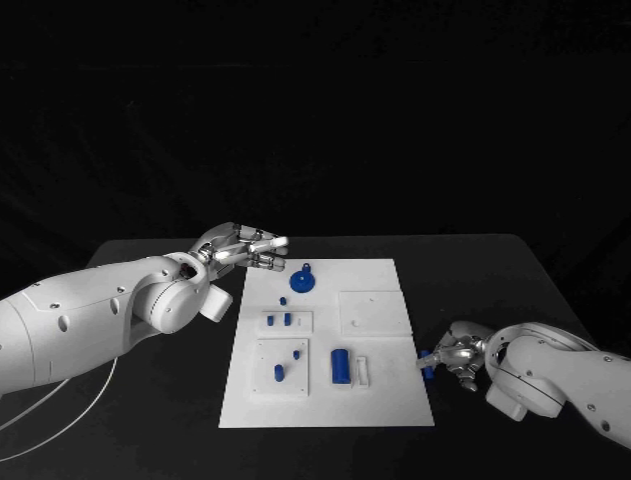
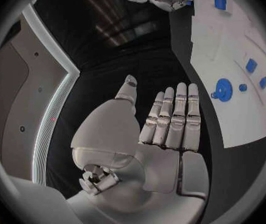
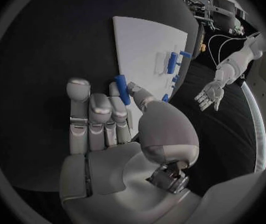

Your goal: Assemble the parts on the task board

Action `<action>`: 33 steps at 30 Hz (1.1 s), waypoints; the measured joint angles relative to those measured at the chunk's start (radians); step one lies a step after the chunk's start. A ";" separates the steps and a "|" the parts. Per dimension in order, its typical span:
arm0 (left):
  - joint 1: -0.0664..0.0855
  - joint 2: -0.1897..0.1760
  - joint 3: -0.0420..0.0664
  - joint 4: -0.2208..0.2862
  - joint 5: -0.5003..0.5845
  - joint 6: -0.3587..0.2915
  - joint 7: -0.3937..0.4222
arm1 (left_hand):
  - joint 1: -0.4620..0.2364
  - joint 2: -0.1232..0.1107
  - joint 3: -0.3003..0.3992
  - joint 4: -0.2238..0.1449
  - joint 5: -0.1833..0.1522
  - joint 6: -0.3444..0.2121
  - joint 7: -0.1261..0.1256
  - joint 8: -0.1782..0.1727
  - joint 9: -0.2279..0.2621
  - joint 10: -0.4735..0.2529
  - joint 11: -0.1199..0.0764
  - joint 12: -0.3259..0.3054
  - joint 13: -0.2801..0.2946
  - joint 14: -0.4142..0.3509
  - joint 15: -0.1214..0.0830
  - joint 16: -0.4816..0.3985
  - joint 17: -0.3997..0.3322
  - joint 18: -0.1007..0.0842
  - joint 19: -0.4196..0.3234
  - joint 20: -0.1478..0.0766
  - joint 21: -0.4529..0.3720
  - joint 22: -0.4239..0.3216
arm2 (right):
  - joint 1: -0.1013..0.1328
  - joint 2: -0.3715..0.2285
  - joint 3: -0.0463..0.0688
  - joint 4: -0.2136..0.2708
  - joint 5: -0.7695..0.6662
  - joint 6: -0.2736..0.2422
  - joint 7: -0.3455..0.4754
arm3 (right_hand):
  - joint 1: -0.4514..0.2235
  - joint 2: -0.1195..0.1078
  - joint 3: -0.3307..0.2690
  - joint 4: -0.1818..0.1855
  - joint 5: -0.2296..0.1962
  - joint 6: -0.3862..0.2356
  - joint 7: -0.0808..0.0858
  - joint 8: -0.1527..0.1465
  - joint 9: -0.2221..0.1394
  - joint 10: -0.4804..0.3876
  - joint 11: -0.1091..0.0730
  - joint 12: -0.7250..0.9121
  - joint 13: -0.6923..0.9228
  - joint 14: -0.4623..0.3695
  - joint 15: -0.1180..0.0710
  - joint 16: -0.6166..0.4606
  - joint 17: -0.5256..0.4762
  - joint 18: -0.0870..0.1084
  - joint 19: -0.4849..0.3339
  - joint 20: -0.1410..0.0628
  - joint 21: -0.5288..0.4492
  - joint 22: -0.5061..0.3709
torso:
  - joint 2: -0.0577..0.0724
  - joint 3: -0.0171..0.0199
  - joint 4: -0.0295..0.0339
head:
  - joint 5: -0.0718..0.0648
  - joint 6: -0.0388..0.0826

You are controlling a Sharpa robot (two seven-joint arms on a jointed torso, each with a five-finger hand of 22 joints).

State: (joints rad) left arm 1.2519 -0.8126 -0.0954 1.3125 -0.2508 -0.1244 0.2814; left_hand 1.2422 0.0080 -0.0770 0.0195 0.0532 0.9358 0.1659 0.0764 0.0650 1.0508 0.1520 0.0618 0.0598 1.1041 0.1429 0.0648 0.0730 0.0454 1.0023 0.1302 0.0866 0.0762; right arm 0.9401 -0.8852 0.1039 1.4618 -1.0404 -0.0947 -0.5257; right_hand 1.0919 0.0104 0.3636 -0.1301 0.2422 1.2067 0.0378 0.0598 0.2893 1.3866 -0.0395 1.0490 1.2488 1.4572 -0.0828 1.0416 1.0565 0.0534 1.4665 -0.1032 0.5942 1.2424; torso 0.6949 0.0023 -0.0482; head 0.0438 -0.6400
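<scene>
Head view: right hand is pinching a blue peg just beside the board's right edge, above the tabletop. Left hand is hovering off the board's far left corner, fingers straight and apart, holding nothing. No readable writing is showing.

task board: matt white, smooth | parts: smooth blue plastic | table: matt black | right hand: silvery metal

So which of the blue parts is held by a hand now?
The blue peg at the board's right edge: the right hand pinches it. The other blue parts lie on the white board, untouched.
</scene>
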 measured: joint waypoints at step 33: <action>0.000 0.010 0.000 0.001 0.001 -0.018 0.014 | 0.001 0.017 -0.008 -0.008 0.000 0.000 0.000 0.000 0.000 0.000 0.000 0.000 0.000 0.013 -0.005 0.000 0.001 0.000 0.000 0.000 0.004 0.001 | -0.005 0.089 0.068 0.076 -0.002 0.017 -0.034 | -0.005 -0.005 0.028 -0.034 0.023 0.003 -0.003 0.001 -0.027 -0.006 0.002 -0.012 -0.005 0.000 0.000 -0.007 -0.008 0.000 0.000 0.000 -0.011 -0.009 | 0.001 -0.0008 0.0031 | 0.006 0.003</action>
State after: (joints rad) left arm 1.2516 -0.8030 -0.0954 1.3139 -0.2497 -0.1423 0.2953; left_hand 1.2434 0.0251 -0.0853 0.0112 0.0532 0.9358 0.1659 0.0764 0.0650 1.0508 0.1520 0.0618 0.0598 1.1167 0.1377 0.0649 0.0740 0.0455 1.0023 0.1302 0.0904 0.0769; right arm 0.9355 -0.7966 0.1719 1.5375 -1.0423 -0.0773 -0.5599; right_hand 1.0873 0.0053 0.3918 -0.1643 0.2654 1.2094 0.0350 0.0604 0.2622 1.3810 -0.0373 1.0373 1.2439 1.4572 -0.0828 1.0350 1.0488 0.0532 1.4665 -0.1033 0.5829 1.2335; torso 0.6956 0.0015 -0.0452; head 0.0497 -0.6365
